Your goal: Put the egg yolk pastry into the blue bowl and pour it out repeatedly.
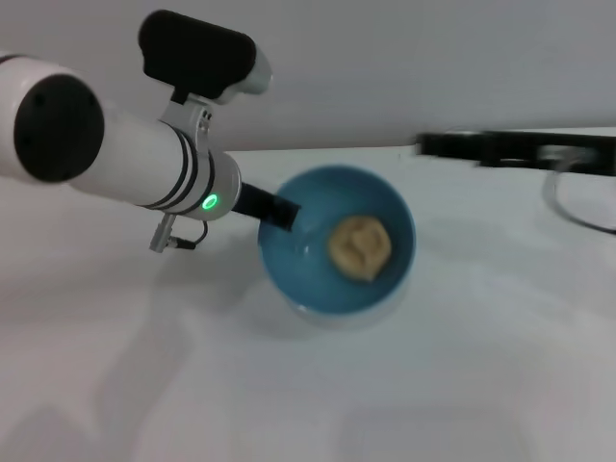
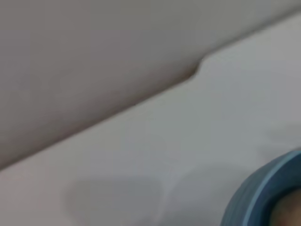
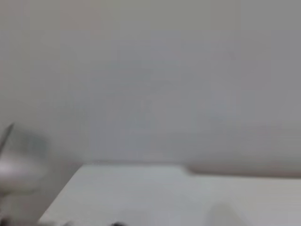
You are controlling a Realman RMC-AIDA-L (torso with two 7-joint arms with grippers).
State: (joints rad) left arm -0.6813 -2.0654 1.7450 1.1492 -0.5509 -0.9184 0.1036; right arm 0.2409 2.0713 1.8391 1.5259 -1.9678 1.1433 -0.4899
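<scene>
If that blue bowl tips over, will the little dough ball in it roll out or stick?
The egg yolk pastry looks rounded, so it would probably tumble out, though its lumpy shape may make it wobble rather than roll far. The blue bowl looks glossy inside, so sticking seems unlikely. The left gripper is at its rim.

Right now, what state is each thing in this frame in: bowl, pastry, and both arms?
blue bowl: tilted, lifted at its near-left rim, opening facing up toward the head camera.
egg yolk pastry: inside the bowl, lying against its inner wall, not poured out.
left gripper: at the bowl's rim, one dark finger reaching inside; appears clamped on it.
right gripper: half open, held above the table away from the bowl.
table: white, bearing the bowl's shadow.
</scene>
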